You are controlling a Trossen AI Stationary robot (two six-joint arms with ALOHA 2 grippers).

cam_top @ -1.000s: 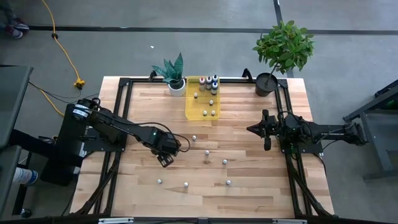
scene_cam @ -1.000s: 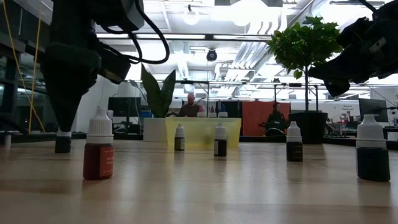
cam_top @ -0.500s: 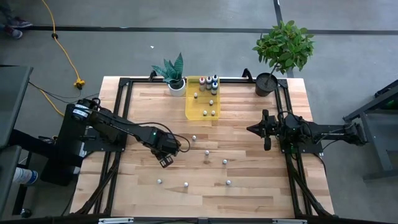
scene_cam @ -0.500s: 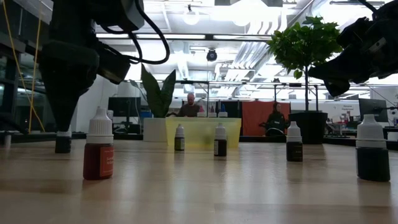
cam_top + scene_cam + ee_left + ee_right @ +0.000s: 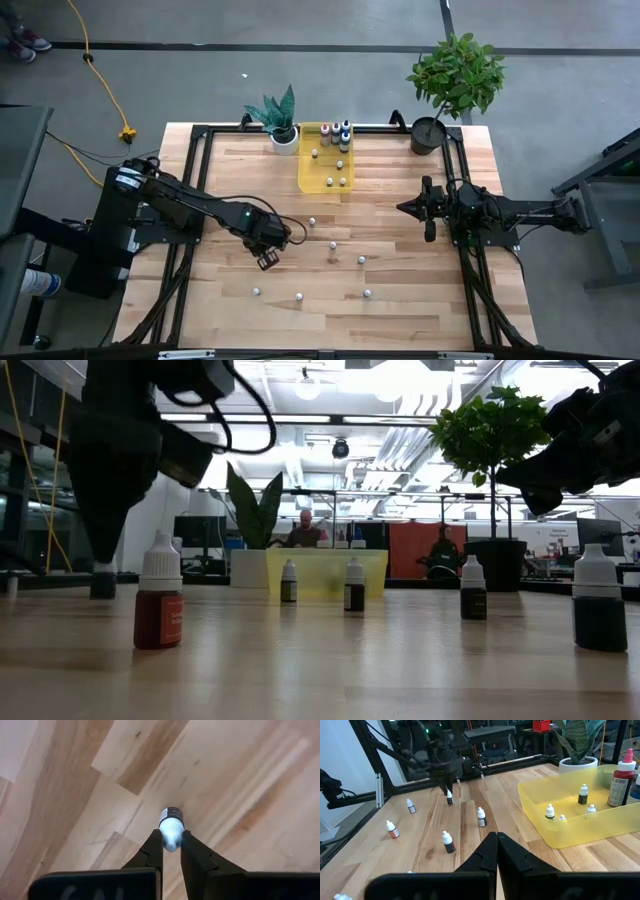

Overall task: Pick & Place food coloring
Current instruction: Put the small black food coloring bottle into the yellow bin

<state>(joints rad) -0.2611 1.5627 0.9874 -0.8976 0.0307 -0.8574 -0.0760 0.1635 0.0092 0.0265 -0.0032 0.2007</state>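
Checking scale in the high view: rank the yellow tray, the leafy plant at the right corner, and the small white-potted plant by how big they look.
1. Leafy plant, the widest spread.
2. Yellow tray.
3. White-potted plant, somewhat smaller than the tray.

Left arm reaching over table centre-left, its tool (image 5: 171, 851) pinched closed, right tool (image 5: 497, 851) closed, waiting at right

Bottles (image 5: 334, 242) scattered on table (image 5: 400, 300); tray (image 5: 312, 172) behind.

No text, label or number can be read on anything here.
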